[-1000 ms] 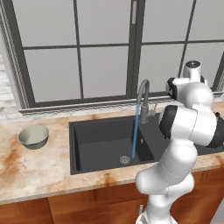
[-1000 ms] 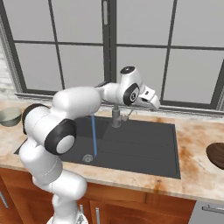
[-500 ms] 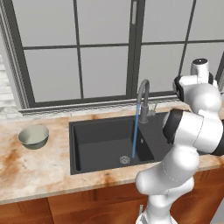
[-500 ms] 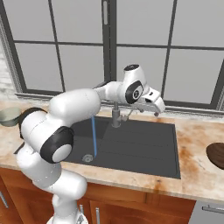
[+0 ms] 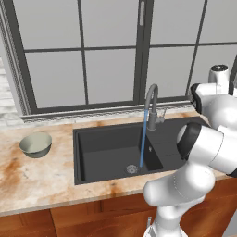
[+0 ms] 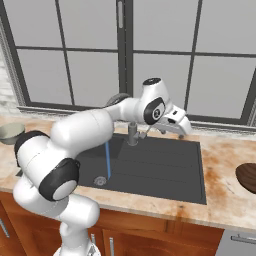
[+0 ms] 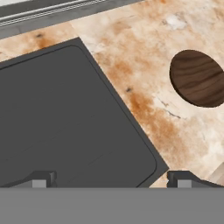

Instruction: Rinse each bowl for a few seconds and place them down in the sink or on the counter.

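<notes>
bowls sit well apart on the tabletop (image 5: 41, 180): grey-green bowl (image 5: 35, 144) at nine o'clock of the sink (image 5: 106, 148), brown bowl (image 7: 197, 78) at three o'clock. water runs from the tap (image 5: 151, 99) to the drain. tool (image 6: 181, 126) hangs over the sink's shallow side, fingers apart, holding nothing.

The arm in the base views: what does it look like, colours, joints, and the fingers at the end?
The arm is glossy white with rounded, bulbous segments and dark, near-black bands at its joints. No loose cables show, but a small emblem marks the wrist joint. Its gripper is a white block-shaped hand; in the hand view its fingertips are small, dark grey and squared.
</notes>
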Controlling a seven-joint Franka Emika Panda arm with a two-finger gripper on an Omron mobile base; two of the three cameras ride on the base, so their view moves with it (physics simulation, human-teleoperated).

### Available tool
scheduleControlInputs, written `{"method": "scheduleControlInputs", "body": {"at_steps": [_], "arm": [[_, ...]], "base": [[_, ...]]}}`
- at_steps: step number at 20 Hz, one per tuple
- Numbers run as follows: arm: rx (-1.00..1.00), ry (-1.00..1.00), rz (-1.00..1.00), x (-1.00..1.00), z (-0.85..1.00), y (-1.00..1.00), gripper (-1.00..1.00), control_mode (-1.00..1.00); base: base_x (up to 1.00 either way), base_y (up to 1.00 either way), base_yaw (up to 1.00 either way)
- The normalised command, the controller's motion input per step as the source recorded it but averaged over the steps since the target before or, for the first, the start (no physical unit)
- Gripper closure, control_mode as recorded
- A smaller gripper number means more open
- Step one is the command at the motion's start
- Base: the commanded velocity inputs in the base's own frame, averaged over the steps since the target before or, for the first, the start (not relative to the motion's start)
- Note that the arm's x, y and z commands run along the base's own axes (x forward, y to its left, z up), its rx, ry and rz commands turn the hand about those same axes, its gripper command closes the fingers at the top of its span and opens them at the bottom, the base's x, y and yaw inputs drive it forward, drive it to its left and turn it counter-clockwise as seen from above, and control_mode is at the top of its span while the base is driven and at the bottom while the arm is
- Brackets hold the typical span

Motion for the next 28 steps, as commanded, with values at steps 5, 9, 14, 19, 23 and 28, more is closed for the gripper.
{"method": "scheduleControlInputs", "body": {"at_steps": [5, 9, 14, 19, 23, 28], "arm": [[0.00, 0.00, 0.02, -0.26, -0.09, -0.23, -1.00, -1.00], [0.00, 0.00, 0.03, -0.12, -0.02, -0.25, -1.00, -1.00], [0.00, 0.01, 0.04, -0.06, -0.04, -0.31, -1.00, -1.00], [0.00, 0.02, 0.04, -0.07, -0.12, -0.29, -1.00, -1.00], [0.00, 0.01, 0.05, -0.06, -0.13, -0.29, -1.00, -1.00], [0.00, 0.00, 0.06, -0.01, -0.04, -0.31, -1.00, -1.00]], "base": [[0.00, 0.00, 0.00], [0.00, 0.00, 0.00], [0.00, 0.00, 0.00], [0.00, 0.00, 0.00], [0.00, 0.00, 0.00], [0.00, 0.00, 0.00]]}}
